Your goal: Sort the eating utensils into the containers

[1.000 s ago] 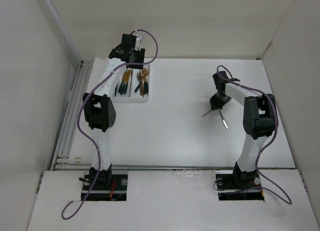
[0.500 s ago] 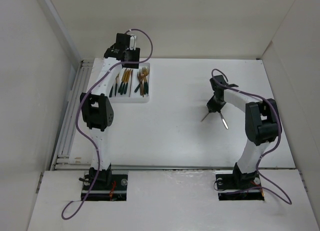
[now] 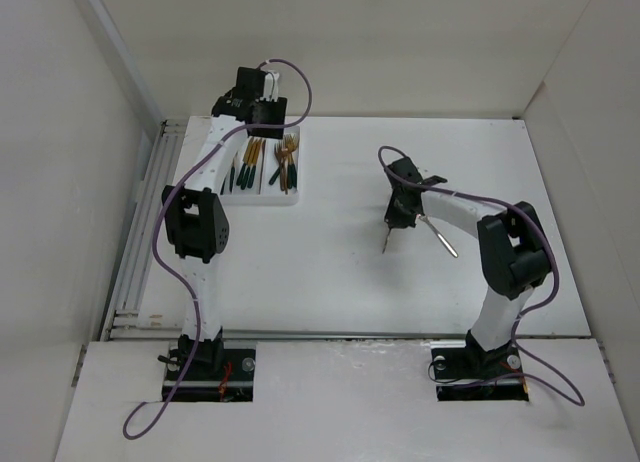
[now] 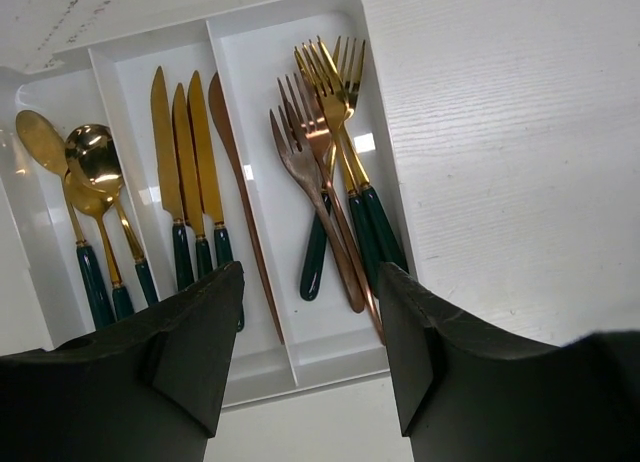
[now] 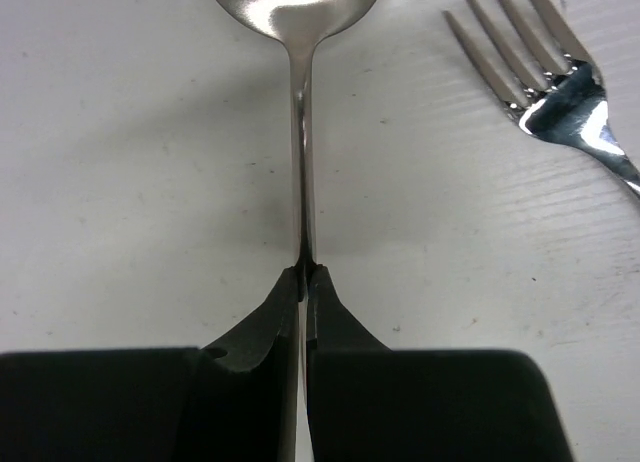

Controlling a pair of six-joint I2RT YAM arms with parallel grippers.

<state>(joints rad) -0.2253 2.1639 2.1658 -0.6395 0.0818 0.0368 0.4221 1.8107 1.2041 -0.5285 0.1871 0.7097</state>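
The white three-compartment tray [image 3: 262, 197] sits at the back left. In the left wrist view the tray [image 4: 300, 367] holds gold spoons [image 4: 90, 172] on the left, knives [image 4: 185, 162] in the middle and forks [image 4: 330, 152] on the right. My left gripper [image 4: 310, 282] is open and empty above the tray's end; it also shows in the top view [image 3: 263, 120]. My right gripper [image 5: 304, 277] is shut on the handle of a silver spoon [image 5: 300, 132] and holds it over the table's middle [image 3: 397, 217]. A silver fork [image 5: 540, 72] lies on the table to its right [image 3: 440, 234].
White walls enclose the table on the left, back and right. A metal rail [image 3: 140, 232] runs along the table's left edge. White tabletop lies between the tray and the right gripper.
My right gripper has moved left with the silver spoon, away from the fork, which stays on the table. My left gripper has barely moved above the tray's far end.
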